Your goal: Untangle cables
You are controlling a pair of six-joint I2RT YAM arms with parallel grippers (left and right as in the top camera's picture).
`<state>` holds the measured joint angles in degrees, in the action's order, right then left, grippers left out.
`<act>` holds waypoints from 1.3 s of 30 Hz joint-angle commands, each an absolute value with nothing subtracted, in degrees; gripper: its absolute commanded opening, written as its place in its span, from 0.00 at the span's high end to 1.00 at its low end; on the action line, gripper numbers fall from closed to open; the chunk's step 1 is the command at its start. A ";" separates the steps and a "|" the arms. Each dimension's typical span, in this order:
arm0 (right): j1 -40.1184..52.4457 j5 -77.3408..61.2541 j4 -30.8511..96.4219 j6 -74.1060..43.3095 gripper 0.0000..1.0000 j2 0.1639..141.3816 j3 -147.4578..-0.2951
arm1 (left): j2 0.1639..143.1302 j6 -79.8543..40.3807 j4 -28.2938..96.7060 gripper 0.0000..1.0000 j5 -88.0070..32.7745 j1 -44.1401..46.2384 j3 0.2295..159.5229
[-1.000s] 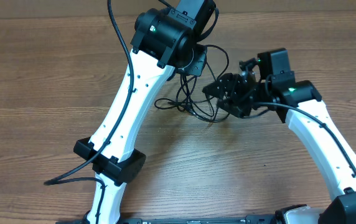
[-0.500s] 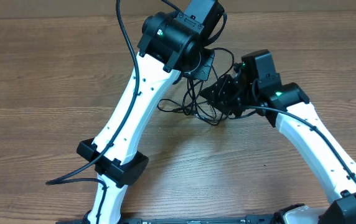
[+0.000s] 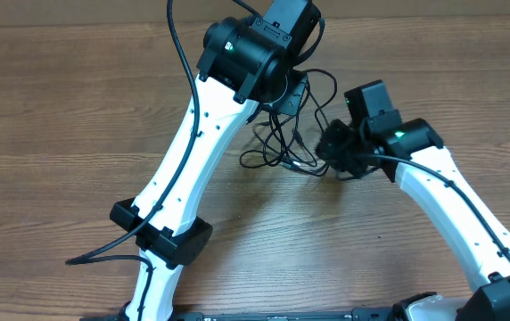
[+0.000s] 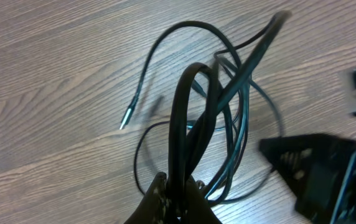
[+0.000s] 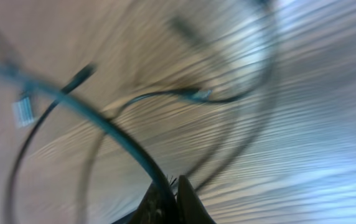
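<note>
The cables (image 3: 280, 141) lie as a tangle of thin black loops on the wooden table between my two arms. In the left wrist view my left gripper (image 4: 178, 185) is shut on a bunch of cable strands (image 4: 187, 112) that rise from its jaws. A free plug end (image 4: 126, 118) rests on the wood to the left. My right gripper (image 3: 329, 148) sits at the tangle's right edge. The blurred right wrist view shows this gripper (image 5: 173, 185) shut on one dark cable (image 5: 112, 127), which curves away to the upper left. A pale plug (image 5: 23, 112) shows at the left.
The left arm's black wrist (image 3: 255, 49) hangs over the top of the tangle and hides part of it. A thick black arm wire (image 3: 179, 53) runs up past it. The right gripper's black body (image 4: 327, 174) fills the lower right of the left wrist view.
My right gripper has gone from open to shut, closing on a cable at the tangle's right side. The loops have drawn in and shifted right. The left arm moved slightly right, then held.
</note>
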<state>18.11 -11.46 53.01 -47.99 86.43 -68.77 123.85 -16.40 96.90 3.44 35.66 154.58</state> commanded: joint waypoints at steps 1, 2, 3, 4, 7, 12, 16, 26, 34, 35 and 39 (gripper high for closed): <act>14.63 3.46 56.51 -44.62 0.96 86.28 -68.58 | 121.56 -14.76 96.82 0.96 3.57 35.99 154.87; 13.34 7.35 58.35 -44.64 0.96 86.28 -68.58 | 121.56 -14.76 96.82 0.96 3.57 35.99 154.87; 12.25 10.15 59.68 -44.64 0.96 86.28 -68.58 | 121.56 -14.76 96.82 0.96 3.57 35.99 154.87; 10.83 13.19 61.04 -44.66 0.96 86.28 -68.58 | 121.56 -14.76 96.82 0.96 3.57 35.99 154.87; 6.61 19.70 63.59 -44.66 0.96 86.28 -68.58 | 121.56 -14.76 96.82 0.96 3.55 35.99 154.87; 0.10 22.28 64.18 -44.69 0.96 86.28 -68.60 | 121.56 -14.76 96.82 0.96 3.57 35.99 154.87; -3.03 20.23 62.76 -44.62 0.88 86.28 -68.60 | 121.56 -14.76 96.82 0.96 3.57 35.99 154.87; -2.87 6.15 57.45 -31.81 0.50 86.28 -68.60 | 121.56 -14.76 96.82 0.96 3.53 36.03 154.87; -1.28 -42.11 57.36 -9.52 0.37 86.28 -68.60 | 121.56 -14.79 96.82 0.96 3.53 36.03 154.87; -0.56 -44.73 57.43 -9.28 0.37 86.28 -68.60 | 121.56 -14.79 96.82 0.96 3.51 36.03 154.87; 3.44 -46.59 57.08 -9.30 0.37 86.28 -68.60 | 121.56 -14.79 96.82 0.96 3.38 36.03 154.87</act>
